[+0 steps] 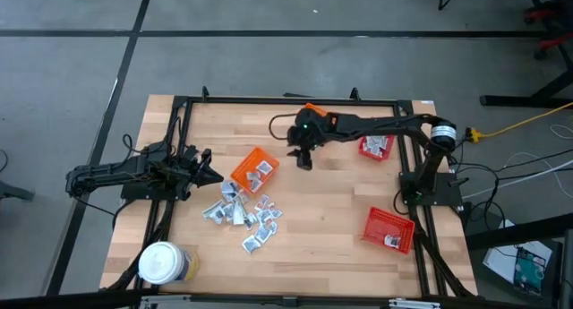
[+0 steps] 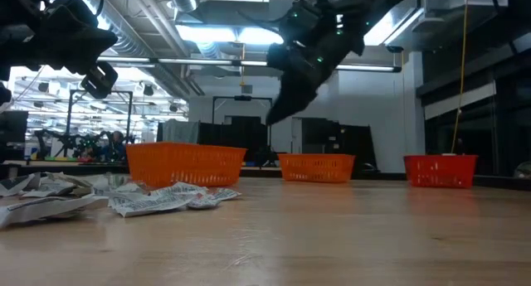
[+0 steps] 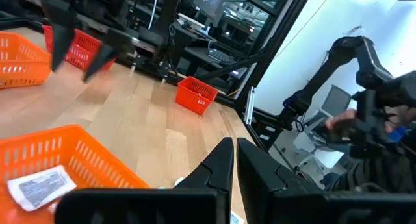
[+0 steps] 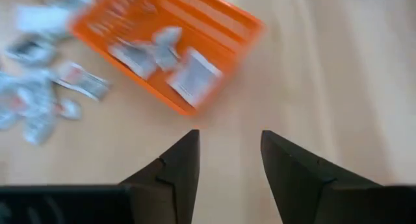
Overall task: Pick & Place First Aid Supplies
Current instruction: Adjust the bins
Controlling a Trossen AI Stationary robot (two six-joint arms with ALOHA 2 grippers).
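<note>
Even overhead ceiling light, soft shadows, motion blur in the right wrist view

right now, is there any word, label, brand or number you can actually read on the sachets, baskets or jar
No text can be read in any view.
Sachets loose on the table: blue and red print, too small to read.
Sachets in the orange basket: dark print, blurred.
Packets in the red baskets: too small.
White-lidded jar: no label legible.
Screens in the room behind: nothing readable.
</note>
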